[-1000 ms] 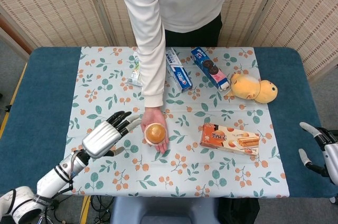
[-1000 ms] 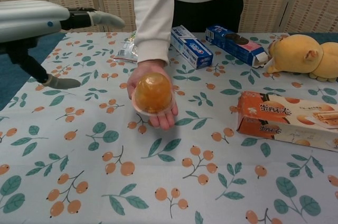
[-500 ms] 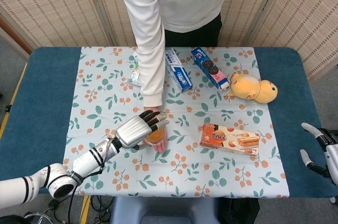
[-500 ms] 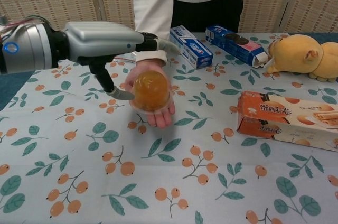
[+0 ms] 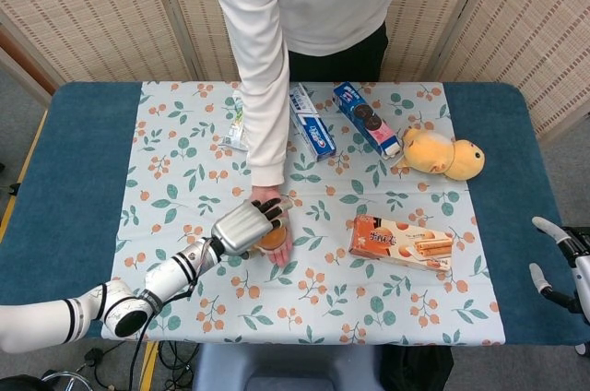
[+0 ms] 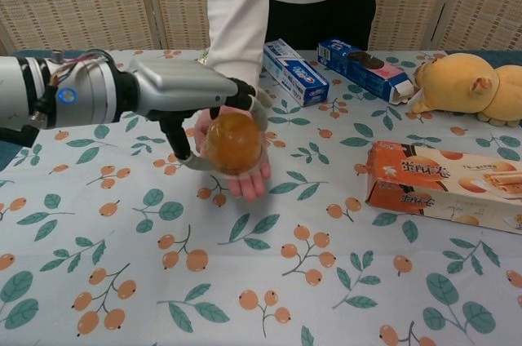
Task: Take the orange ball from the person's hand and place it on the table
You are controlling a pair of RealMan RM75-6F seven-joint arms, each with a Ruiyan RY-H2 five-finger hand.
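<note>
Orange ball (image 6: 233, 142) on person's palm (image 6: 245, 176); left hand (image 6: 189, 91) fingers (image 6: 247, 98) seemingly around it

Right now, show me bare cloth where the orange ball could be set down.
Freest: the near cloth in front of the person's hand, left of the orange biscuit box. The far edge is crowded: blue-and-white toothpaste box, blue cookie pack, yellow plush toy.

One orange ball (image 6: 233, 142). One toothpaste box (image 5: 311, 122). One cookie pack (image 5: 366, 120). One wafer box (image 5: 401, 242). One plush toy (image 5: 443, 154). One small packet (image 5: 237, 127). Two robot hands: left hand (image 5: 244, 226), right hand (image 5: 556, 263).
</note>
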